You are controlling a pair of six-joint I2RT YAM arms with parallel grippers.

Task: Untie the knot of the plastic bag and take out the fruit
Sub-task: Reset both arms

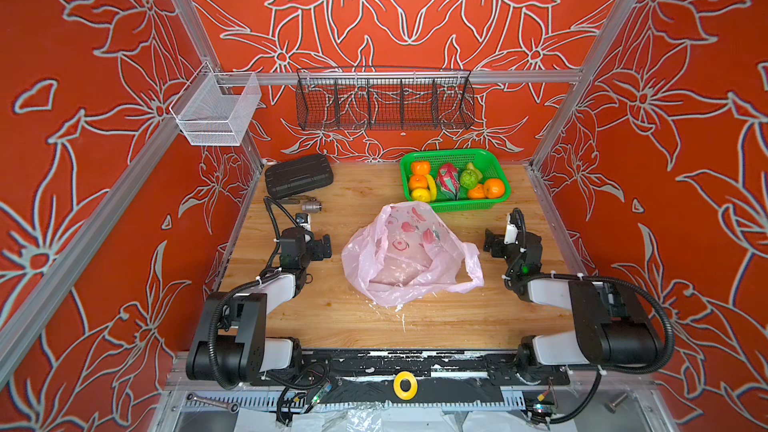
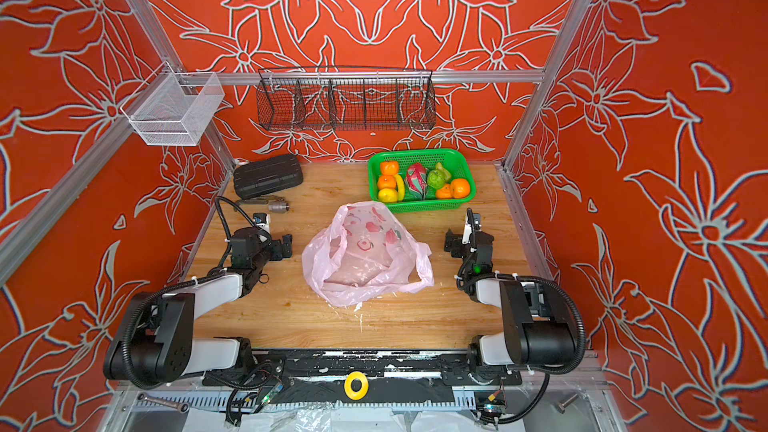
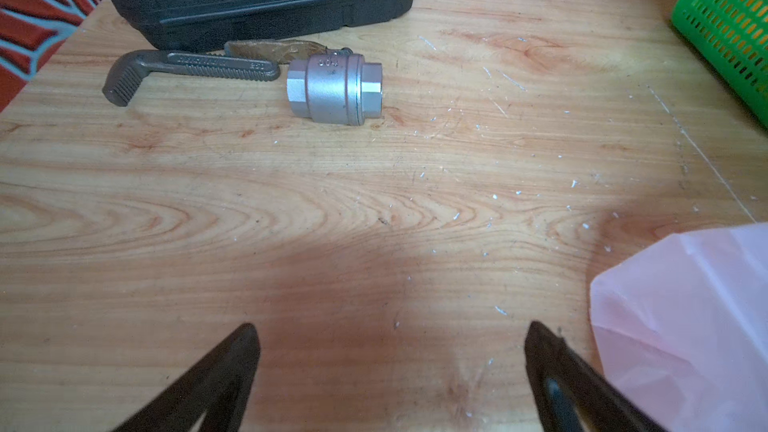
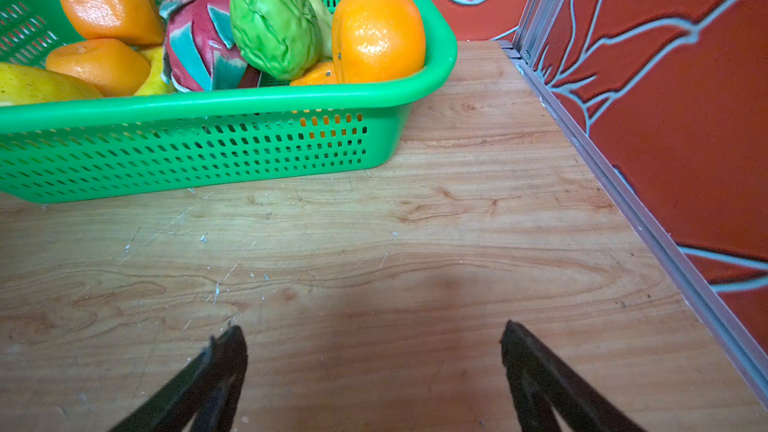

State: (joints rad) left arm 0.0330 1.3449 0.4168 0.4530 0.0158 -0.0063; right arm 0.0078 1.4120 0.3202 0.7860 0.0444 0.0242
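Observation:
The pale pink plastic bag (image 1: 403, 255) (image 2: 365, 255) lies slack at mid-table, its mouth gaping and a loop handle off to the right. The knot is out of view. The fruit sits in the green basket (image 1: 453, 155) behind the bag: oranges (image 1: 493, 188), a dragon fruit (image 1: 449, 180) and a bumpy green fruit (image 1: 468, 178). My left gripper (image 1: 324, 247) (image 3: 390, 326) is open and empty, left of the bag (image 3: 685, 326). My right gripper (image 1: 490, 243) (image 4: 372, 326) is open and empty, right of the bag and short of the basket (image 4: 208, 105).
A black tool case (image 1: 298, 176) lies at the back left, with a metal fitting (image 3: 332, 89) and a wrench jaw (image 3: 187, 70) in front of it. A yellow banana (image 1: 432, 187) is in the basket. A black wire rack (image 1: 384, 101) and a white mesh bin (image 1: 216, 110) hang above.

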